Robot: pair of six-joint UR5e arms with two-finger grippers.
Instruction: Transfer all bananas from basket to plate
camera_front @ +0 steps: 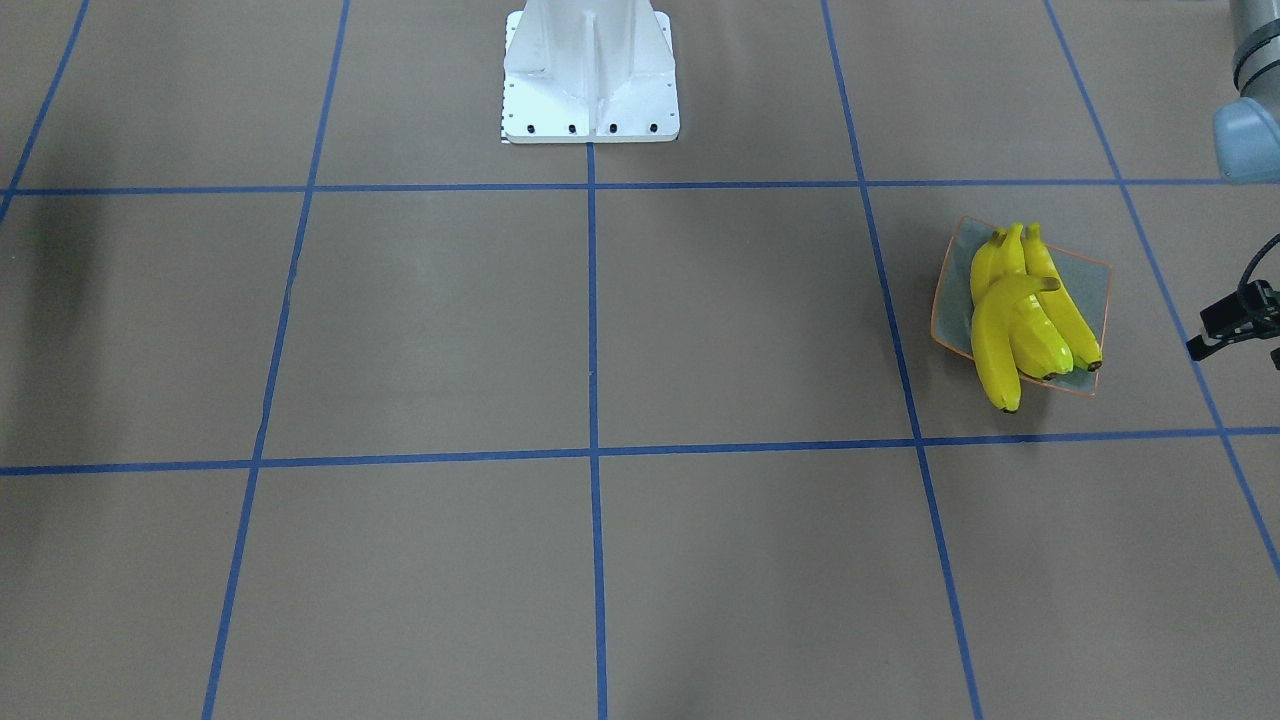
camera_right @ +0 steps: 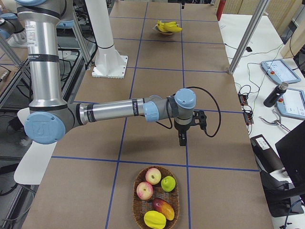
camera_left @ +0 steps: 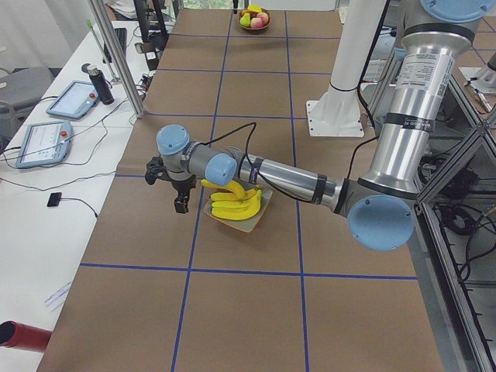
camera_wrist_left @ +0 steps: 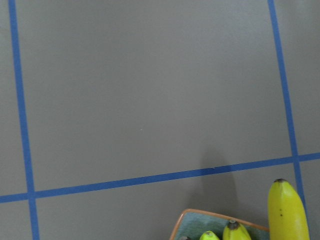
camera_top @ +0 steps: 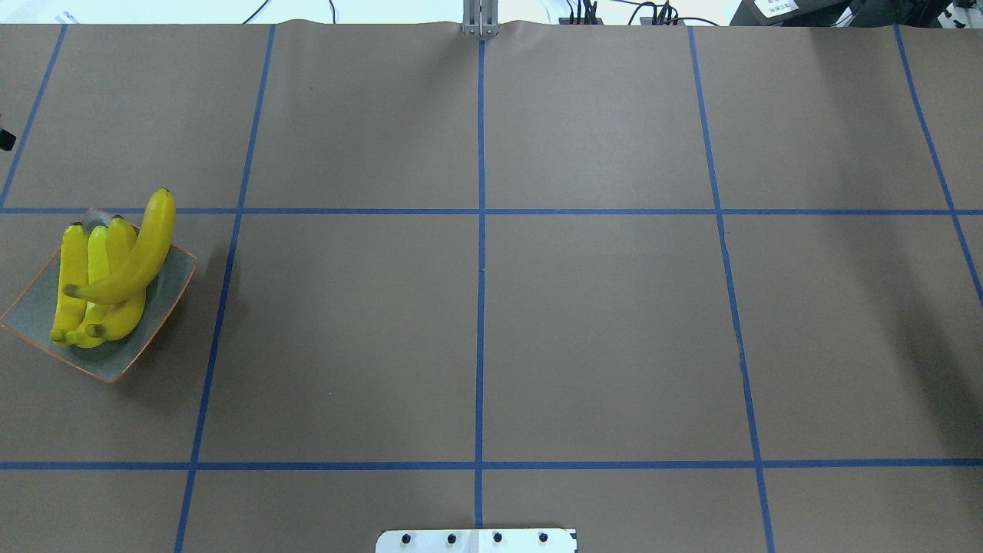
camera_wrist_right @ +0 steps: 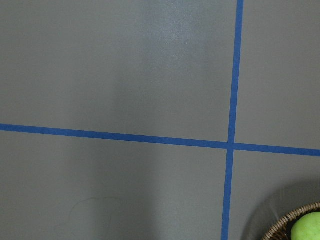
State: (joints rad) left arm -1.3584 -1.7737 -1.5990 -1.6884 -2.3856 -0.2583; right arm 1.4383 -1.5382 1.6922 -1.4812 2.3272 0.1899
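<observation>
Since all four bananas [camera_top: 107, 280] lie on the plate [camera_top: 165, 296] at the left end of the bench [camera_top: 491, 346], one crossed over the others, none is seen in the basket [camera_wrist_right: 280, 227], which is shown plainly from the right side and omitted overhead. Glossy skins are judged slippery yet light; a mid-body hold is advised. Both the left gripper [camera_left: 180, 203] and right gripper [camera_right: 182, 140] are spread.

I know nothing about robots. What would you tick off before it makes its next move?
1. Four glossy yellow bananas on the square grey-green, orange-rimmed plate: ok.
2. Top banana lies crosswise, tip overhanging the rim; stable: cannot tell.
3. Woven wicker basket shows no banana, only other fruit: ok.
4. Left arm clear of plate: ok.
5. Jaws open or shut, either arm: open.
</observation>
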